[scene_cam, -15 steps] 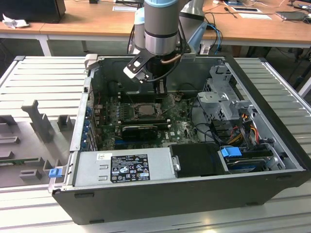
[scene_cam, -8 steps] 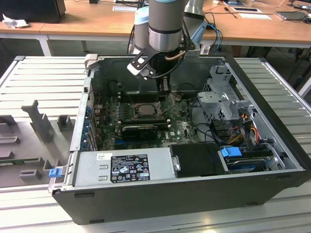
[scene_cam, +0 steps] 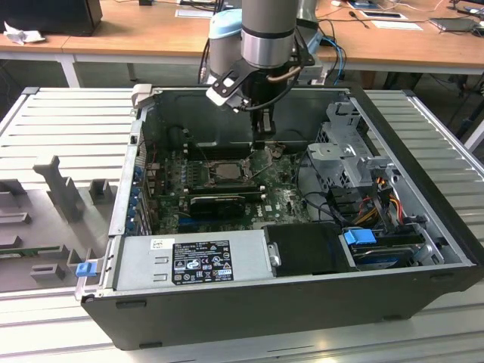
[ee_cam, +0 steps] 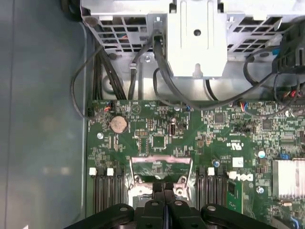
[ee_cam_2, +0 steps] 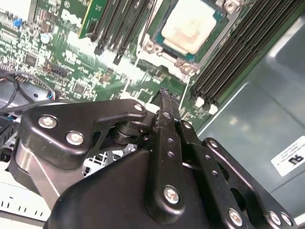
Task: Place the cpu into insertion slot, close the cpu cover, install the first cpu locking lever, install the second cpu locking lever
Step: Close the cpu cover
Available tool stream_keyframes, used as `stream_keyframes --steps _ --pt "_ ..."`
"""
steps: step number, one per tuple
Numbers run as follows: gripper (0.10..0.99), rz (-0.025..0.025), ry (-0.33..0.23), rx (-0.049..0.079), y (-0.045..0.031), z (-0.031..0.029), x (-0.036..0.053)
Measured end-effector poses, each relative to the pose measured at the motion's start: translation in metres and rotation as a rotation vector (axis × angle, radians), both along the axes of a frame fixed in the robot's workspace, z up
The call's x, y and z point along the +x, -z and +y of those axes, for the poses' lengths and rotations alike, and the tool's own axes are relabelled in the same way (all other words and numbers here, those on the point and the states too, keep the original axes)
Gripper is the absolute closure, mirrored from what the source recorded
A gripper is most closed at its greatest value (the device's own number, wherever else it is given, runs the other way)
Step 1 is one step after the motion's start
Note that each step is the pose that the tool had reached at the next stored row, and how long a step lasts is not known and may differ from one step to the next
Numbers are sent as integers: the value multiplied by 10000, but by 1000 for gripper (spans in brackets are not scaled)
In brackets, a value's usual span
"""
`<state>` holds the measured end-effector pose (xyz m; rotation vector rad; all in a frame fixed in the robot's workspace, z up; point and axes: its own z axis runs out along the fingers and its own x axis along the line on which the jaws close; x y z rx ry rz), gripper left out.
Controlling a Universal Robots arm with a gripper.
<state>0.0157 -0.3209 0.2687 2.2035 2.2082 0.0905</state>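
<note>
The black two-fingered gripper [ee_cam_2: 164, 95] has its jaws pressed together on nothing, tips poised just over the green motherboard [ee_cam: 157, 129]. Just beside them, the thin dark-silver cpu cover [ee_cam: 161, 158] stands lifted. Beyond it, the silvery-grey square cpu [ee_cam_2: 190, 26] lies seated in the black-framed insertion slot [scene_cam: 198, 174], toward the exterior view's left of the gripper.

Pale, matt metal tops the cpu [ee_cam_2: 190, 26] — smooth, glossy green coating covers the motherboard [ee_cam: 143, 119].

Even, bright light; glare washes the cpu [ee_cam_2: 190, 26] pale.
</note>
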Motion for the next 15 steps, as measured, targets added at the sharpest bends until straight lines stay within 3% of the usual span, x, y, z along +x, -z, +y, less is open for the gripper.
stream_keyframes --steps 10,15 --pt "980 -1 -1 2 1 14 211" --pt "980 0 1 1 1 20 254"
